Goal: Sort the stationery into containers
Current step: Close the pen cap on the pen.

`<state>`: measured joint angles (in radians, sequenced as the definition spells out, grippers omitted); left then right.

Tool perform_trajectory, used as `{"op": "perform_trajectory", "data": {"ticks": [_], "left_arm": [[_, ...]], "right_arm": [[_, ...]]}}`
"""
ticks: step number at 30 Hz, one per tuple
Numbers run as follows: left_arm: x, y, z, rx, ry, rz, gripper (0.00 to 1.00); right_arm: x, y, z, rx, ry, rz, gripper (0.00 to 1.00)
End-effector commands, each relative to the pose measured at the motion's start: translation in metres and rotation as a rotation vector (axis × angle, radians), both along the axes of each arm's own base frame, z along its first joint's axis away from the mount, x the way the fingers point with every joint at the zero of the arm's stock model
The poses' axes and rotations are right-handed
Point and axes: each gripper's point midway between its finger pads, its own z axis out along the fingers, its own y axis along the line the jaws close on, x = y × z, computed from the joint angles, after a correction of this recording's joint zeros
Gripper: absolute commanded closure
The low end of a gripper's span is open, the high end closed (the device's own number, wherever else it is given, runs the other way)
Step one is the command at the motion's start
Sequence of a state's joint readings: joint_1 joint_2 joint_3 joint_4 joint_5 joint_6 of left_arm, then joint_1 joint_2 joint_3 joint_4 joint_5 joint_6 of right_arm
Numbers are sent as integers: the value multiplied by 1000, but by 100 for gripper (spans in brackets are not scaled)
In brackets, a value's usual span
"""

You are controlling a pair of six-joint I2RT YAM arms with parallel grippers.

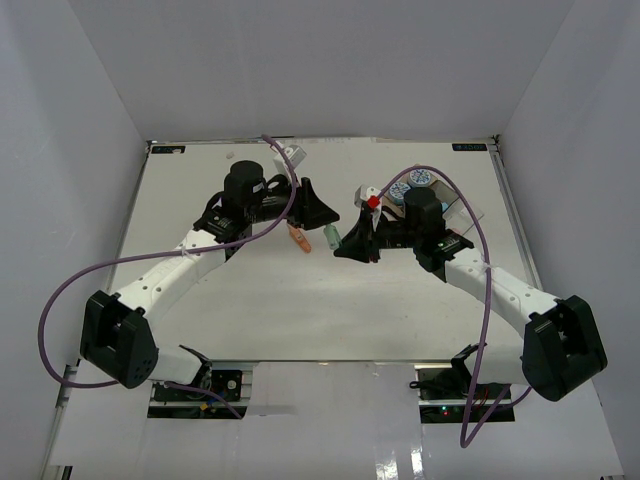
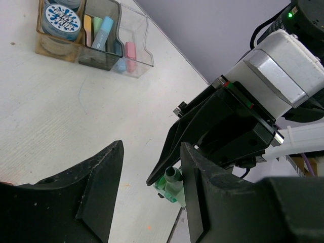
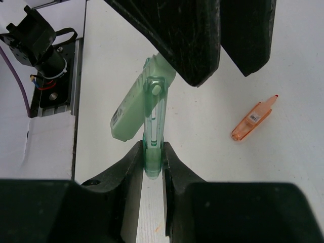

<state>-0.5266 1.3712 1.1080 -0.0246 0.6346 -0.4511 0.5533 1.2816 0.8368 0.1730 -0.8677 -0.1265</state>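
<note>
- The right fingers [image 3: 127, 169] are almost closed, pinching the green piece [image 3: 132, 109] by its thin translucent end. Its body sticks out beyond the tips.
- The left fingers [image 2: 98, 174] are spread wide and hold nothing, hovering just beside the right ones.
- The orange piece [image 3: 254, 119] lies loose on the tabletop [image 3: 228, 162], near both arms.
- The containers [image 2: 143, 30] stand side by side, at the far right behind the right wrist. 1 roll [image 2: 62, 17] sits in the amber tray, pastel pieces in the grey one, and a pink piece [image 2: 130, 49] in the clear one.
- We judge the step in hand is carrying the green piece over. The pinch must be firm, since the grip is off-centre and the body may swing.
- We should back away from the left fingers first, then lower the piece lengthwise into a tray before opening.
</note>
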Motion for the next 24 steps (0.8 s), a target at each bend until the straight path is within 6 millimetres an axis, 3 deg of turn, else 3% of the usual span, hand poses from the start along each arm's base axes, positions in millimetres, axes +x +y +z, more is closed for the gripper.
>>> {"op": "perform_trajectory", "data": {"ticks": [1, 7, 14, 19, 24], "left_arm": [[11, 5, 18, -18, -52, 63, 41], [16, 23, 68, -76, -220, 183, 33], [2, 47, 104, -90, -398, 247, 37], [-14, 47, 82, -73, -381, 189, 54], [-21, 40, 55, -28, -380, 140, 53]], "right_arm": [[-1, 5, 35, 79, -104, 33, 92], [5, 4, 17, 41, -34, -17, 92], [8, 1, 11, 23, -3, -64, 92], [14, -1, 10, 18, 44, -120, 92], [26, -2, 18, 7, 119, -215, 92]]}}
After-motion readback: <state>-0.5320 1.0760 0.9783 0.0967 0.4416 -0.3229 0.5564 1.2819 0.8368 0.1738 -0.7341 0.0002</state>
